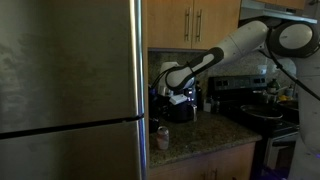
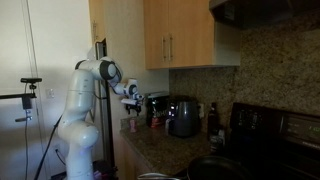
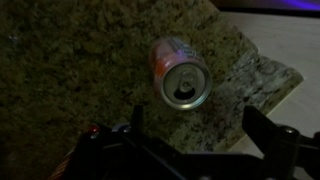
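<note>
Gripper: released. Fingers spread wide along the lower edge of the wrist view, with nothing between them and no contact with anything. Held above the counter, clear of its surface.

Can: upright on the counter, near a corner of the counter, apart from the gripper. Orange-and-white wall, silver top with a dark opening. Located beyond the fingertips in the wrist view, not between them.

In an exterior view: can close to the end of the counter, gripper above the counter and higher than the can. Exact sideways offset from the can not determinable.

In an exterior view: gripper over the near end of the counter, can standing below it.

Surroundings, referenced to the counter:
- Appliance: dark, on the counter, toward its back.
- Cabinets: wooden, above the counter.
- Fridge: steel, at the end of the counter.
- Stove: black, beside the counter, at the opposite end.
</note>
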Motion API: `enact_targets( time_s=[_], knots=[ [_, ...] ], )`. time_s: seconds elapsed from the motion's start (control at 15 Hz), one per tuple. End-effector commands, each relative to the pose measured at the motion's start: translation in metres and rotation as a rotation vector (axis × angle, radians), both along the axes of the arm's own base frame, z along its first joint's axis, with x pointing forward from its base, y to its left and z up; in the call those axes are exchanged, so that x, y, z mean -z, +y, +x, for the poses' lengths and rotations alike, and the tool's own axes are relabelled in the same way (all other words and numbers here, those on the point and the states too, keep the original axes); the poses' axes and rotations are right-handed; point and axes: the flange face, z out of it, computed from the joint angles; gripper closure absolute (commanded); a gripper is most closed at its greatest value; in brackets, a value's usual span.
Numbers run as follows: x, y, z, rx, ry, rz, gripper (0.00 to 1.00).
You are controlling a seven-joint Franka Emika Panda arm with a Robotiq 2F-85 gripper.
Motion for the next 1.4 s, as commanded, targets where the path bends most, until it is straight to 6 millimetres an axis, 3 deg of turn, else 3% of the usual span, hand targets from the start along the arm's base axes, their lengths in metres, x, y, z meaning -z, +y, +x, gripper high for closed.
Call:
enact_targets(
  time_s=[0.0, 0.07, 0.27, 0.67, 1.0, 1.07, 1.13, 1.33],
  knots=[
    [0.001, -0.011, -0.009, -0.023, 0.100, -0.076, 0.00],
    [0.001, -0.004, -0.005, -0.013, 0.058, -0.046, 0.00],
    [0.003, -0.007, -0.009, -0.015, 0.087, -0.070, 0.00],
    [0.043, -0.001, -0.007, 0.004, 0.072, -0.058, 0.00],
    [0.057, 0.003, -0.008, 0.008, 0.085, -0.050, 0.00],
    [0.058, 0.003, -0.008, 0.004, 0.084, -0.057, 0.25],
    [0.058, 0.003, -0.009, 0.000, 0.085, -0.059, 0.26],
    [0.058, 0.003, -0.010, -0.001, 0.084, -0.062, 0.46]
  ],
)
